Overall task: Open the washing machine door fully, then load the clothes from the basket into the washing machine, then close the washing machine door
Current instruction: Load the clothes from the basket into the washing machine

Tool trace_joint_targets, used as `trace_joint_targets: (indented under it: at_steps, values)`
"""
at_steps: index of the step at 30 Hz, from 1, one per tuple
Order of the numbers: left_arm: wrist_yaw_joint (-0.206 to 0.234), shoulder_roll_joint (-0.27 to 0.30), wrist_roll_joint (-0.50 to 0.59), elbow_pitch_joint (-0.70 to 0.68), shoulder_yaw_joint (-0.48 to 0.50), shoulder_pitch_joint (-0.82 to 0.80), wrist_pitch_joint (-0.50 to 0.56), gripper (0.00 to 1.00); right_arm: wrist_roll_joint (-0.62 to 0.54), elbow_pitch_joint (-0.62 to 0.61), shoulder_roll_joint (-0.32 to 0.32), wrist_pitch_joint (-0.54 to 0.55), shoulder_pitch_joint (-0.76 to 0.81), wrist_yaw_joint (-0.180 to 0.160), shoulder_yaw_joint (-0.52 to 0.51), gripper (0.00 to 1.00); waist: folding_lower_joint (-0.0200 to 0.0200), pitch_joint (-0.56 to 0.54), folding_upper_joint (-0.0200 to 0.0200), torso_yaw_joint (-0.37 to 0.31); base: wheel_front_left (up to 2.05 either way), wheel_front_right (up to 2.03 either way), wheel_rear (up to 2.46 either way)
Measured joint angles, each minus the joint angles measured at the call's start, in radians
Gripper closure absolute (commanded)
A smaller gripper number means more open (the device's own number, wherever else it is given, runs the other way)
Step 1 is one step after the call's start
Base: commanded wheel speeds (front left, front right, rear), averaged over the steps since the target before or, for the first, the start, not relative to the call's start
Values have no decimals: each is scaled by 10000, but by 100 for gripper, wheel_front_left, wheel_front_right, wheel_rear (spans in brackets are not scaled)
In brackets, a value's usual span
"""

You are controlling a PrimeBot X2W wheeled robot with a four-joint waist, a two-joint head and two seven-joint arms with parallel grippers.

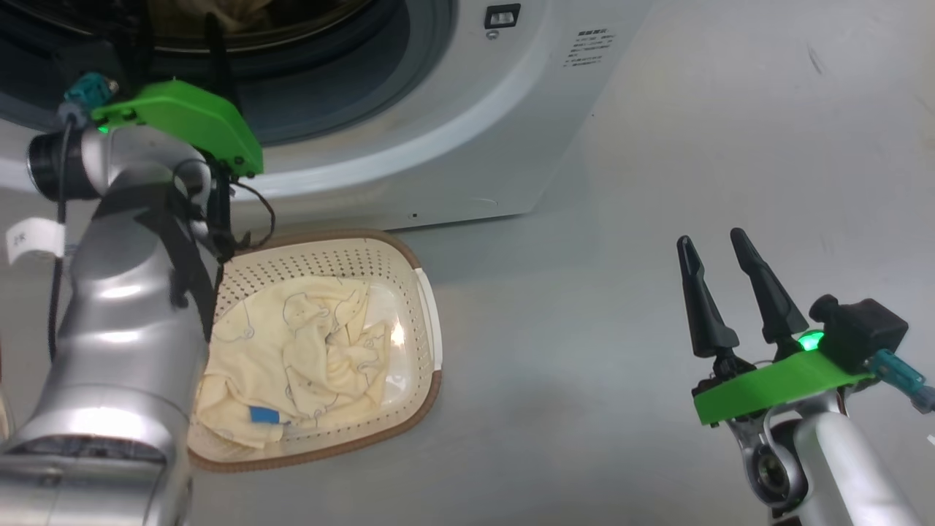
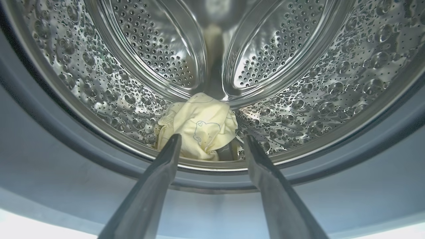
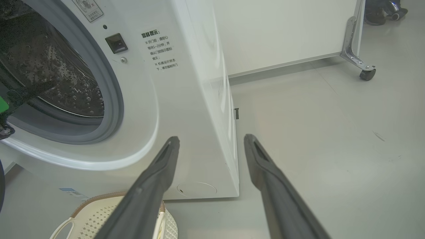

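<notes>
Currently points left gripper [image 2: 212, 136], wide and empty, into the washing machine [image 1: 475, 146] at a cream garment [image 2: 199, 122] in the drum [image 2: 298, 99]; holds right gripper [image 1: 711, 238] equally wide over floor [image 1: 584, 365]; shows other clothes [image 1: 307, 343] in basket [image 1: 431, 380].

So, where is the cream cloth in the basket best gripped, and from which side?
Probably pinch the crumpled fold near the middle of the cream cloth, coming down from above: the basket walls close off its sides, and the fold stands proud.
</notes>
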Motion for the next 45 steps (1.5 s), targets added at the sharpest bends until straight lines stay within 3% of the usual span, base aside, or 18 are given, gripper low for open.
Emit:
trace_joint_targets:
  at_steps: [6,17,30,45]
  values:
    - [-151,-2,-968,-1735,-1068,1910,-15,0,-71,-21,-6,0,162,0,-123,0,0,-330,0,316,0,0,0]
    - [644,25,-1831,-4986,-2357,5385,-15,0,-171,-25,-130,0,587,0,-368,0,0,-935,0,937,0,0,0]
    - [895,81,-997,-7862,-1494,8827,-15,0,-295,-6,-397,0,1164,0,-395,0,0,-1908,0,1217,0,0,0]
    - [752,140,-750,-9624,-683,11400,-15,0,-431,42,-430,0,1754,0,-466,0,-1,-3010,0,1114,0,0,0]
